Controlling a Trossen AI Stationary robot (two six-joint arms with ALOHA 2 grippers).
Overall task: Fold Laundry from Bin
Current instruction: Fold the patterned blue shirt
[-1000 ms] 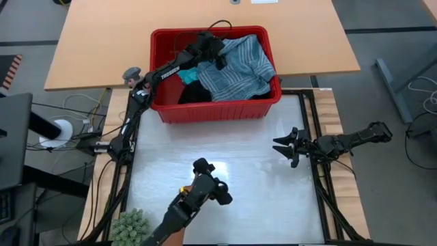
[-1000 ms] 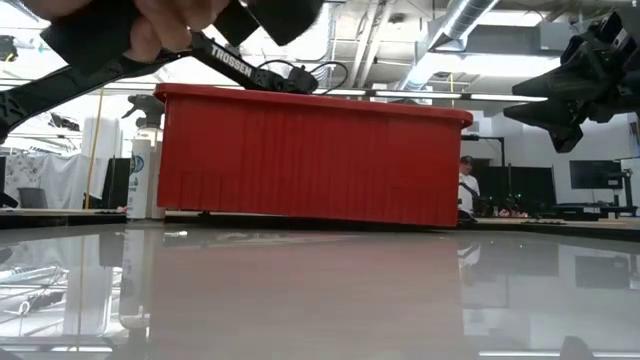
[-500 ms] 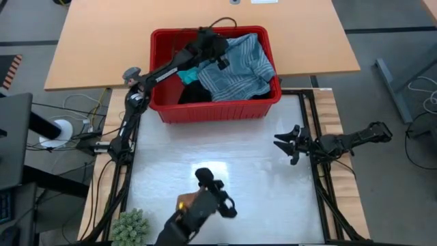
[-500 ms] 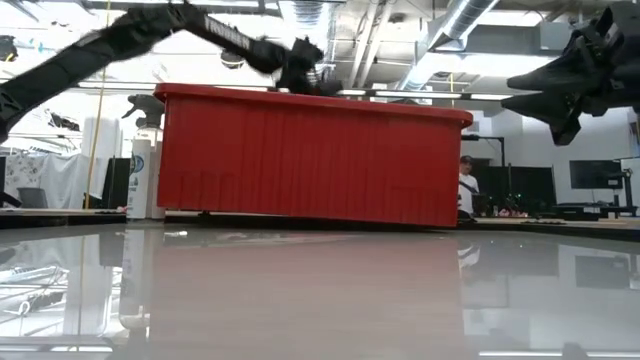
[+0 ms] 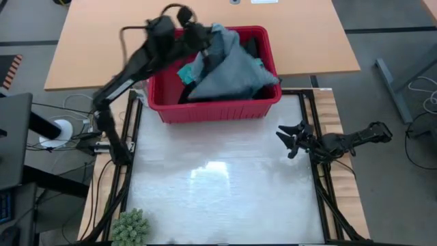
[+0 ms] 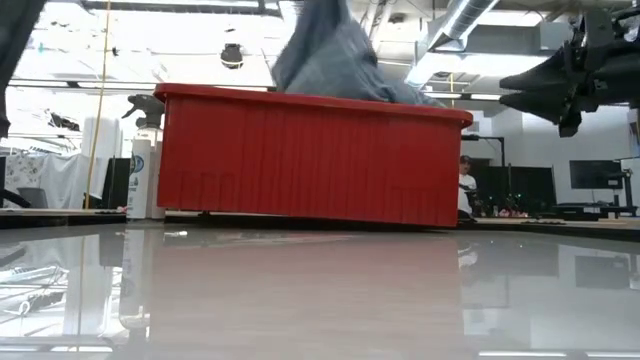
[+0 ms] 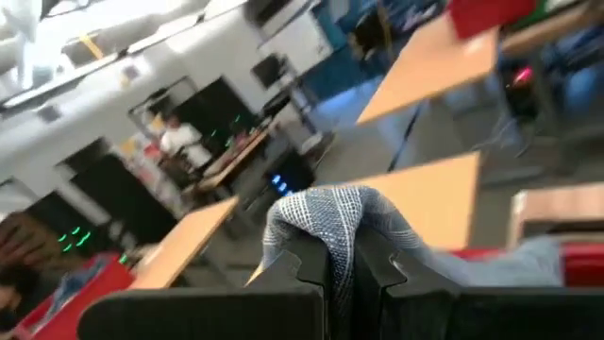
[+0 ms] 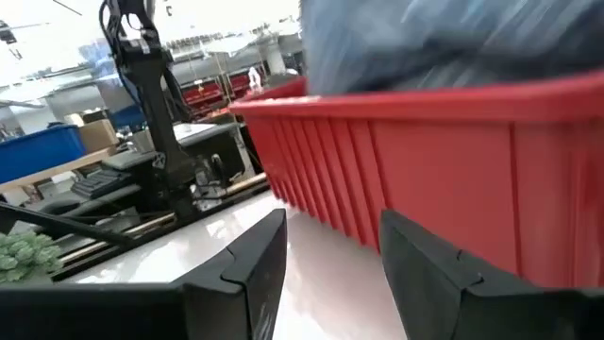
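The left gripper [image 5: 203,39] was up over the bin [image 5: 218,106], fingers [image 7: 307,269] pinched tight on a fold of the blue-grey striped garment [image 5: 229,68]. In the left wrist view that fold bulged out above the two clamped fingers, with only a thin slit between them where the cloth ran through. The left arm [image 5: 130,68] rose from its base at the table's left edge and arched high over the bin's left rear corner. The garment hung from the grip in a peak, its lower part spread across the other laundry in the bin. From table height it stood as a grey-blue cone [image 6: 330,55] above the red rim. A turquoise piece [image 5: 187,72] showed beside it inside the bin, near the left wall, with black cloth [image 5: 194,92] under and around it.

The right gripper [image 5: 288,139] hovered above the table's right side, apart from the bin, fingers [image 8: 245,269] spread wide with nothing between them. The right arm [image 5: 348,142] lay stretched in low from the right edge, pointing left across the table in front of the bin. A green plant-like tuft [image 5: 131,225] sat at the table's front left corner.
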